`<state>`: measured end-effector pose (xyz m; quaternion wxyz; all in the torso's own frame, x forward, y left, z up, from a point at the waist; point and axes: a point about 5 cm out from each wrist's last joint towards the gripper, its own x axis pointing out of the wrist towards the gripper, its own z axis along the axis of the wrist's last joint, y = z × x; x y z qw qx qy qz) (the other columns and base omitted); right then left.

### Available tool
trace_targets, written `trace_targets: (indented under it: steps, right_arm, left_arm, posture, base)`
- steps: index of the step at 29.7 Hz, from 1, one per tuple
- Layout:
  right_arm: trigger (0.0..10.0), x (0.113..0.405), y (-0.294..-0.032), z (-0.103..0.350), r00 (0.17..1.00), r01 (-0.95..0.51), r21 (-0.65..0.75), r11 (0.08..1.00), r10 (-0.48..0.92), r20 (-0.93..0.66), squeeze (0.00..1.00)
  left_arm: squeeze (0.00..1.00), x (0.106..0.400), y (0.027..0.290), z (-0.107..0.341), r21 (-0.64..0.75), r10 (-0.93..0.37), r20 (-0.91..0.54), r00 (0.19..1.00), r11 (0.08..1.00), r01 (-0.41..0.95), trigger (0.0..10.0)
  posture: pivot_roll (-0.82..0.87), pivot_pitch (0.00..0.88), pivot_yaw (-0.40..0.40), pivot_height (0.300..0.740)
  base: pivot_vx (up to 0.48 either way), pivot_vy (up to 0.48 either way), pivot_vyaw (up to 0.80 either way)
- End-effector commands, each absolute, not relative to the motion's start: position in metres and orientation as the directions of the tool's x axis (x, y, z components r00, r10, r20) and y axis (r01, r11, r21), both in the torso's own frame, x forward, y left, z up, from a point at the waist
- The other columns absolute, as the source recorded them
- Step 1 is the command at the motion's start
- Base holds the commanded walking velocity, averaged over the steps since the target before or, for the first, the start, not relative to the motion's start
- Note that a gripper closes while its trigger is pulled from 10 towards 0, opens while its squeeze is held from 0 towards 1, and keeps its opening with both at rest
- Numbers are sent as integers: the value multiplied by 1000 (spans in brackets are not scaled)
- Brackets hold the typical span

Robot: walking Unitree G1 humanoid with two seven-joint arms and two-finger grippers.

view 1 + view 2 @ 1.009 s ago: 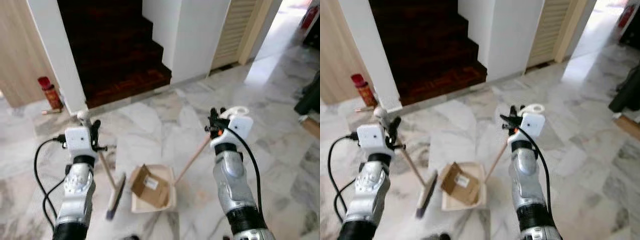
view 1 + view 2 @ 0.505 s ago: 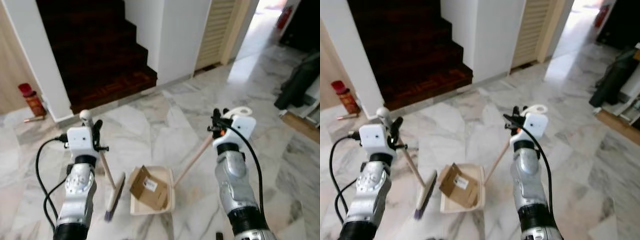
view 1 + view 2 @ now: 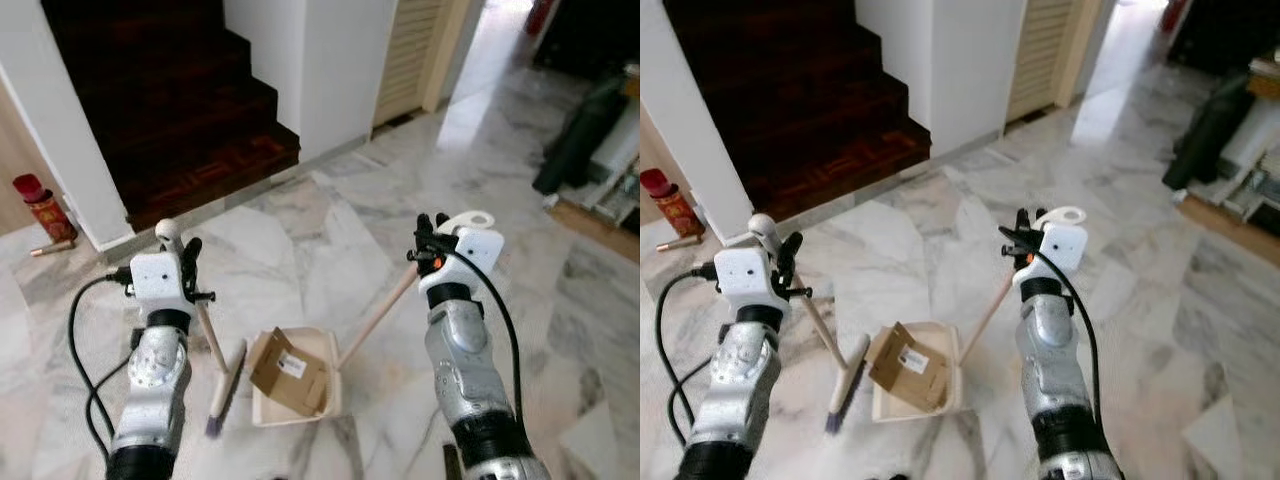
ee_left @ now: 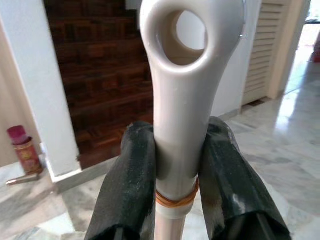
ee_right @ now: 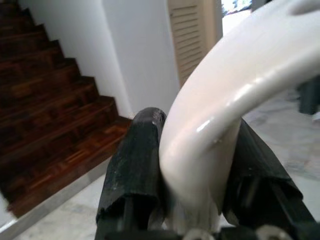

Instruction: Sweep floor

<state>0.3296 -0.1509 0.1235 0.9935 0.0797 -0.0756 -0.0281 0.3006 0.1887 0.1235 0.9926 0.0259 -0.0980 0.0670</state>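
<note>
Compared with a second ago, the whole head view is being shifted: the staircase (image 3: 170, 110) is sitting further left, more of the corridor at the right is being shown, and dark bags (image 3: 580, 130) are now appearing there; this is read as camera motion. The broom, the dustpan and both arms are keeping the same arrangement relative to each other.

The left gripper (image 4: 175, 170) is being held clenched on the broom (image 3: 215, 360), its black jaws pressing either side of the smooth cream plastic grip just below the hanging eyelet. The pale wooden shaft is slanting down to the bristle head, which is resting on the glossy grey-veined marble floor (image 3: 300, 240) just left of the dustpan.

The right gripper (image 5: 195, 175) is being held clenched on the white looped handle of the dustpan (image 3: 300, 385); its wooden pole is running down to the shallow cream pan lying on the floor between the arms. A flattened brown cardboard box (image 3: 288, 370) with a white label is lying in the pan.

A red can (image 3: 40, 205) is standing by the white wall beside the dark wooden steps.
</note>
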Motion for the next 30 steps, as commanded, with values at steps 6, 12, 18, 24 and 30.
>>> trace_targets:
  steps: [6,12,18,24,30]
  right_arm:
    - [10000,333,-147,138,979,21,169,985,-55,199,0]
    - [10000,333,-146,139,977,14,161,987,-48,209,0]
    - [10000,333,-145,139,978,11,157,988,-44,206,0]
    - [10000,333,-144,139,978,7,155,988,-39,204,0]
    - [10000,333,-144,139,978,5,146,989,-35,205,0]
  left_arm:
    - [0,303,189,138,40,126,261,957,989,-141,10000]
    - [0,303,189,138,40,125,259,958,989,-140,10000]
    - [0,304,190,138,41,126,259,958,989,-141,10000]
    - [0,303,190,138,42,129,259,957,989,-145,10000]
    - [0,303,190,138,41,130,259,957,989,-145,10000]
  posture:
    - [24,6,-49,740]
    - [23,8,-48,740]
    - [26,13,-47,740]
    - [26,13,-47,740]
    - [26,19,-48,740]
  base:
    - [0,423,0]
    - [0,423,0]
    - [0,422,0]
    - [0,424,0]
    - [0,423,0]
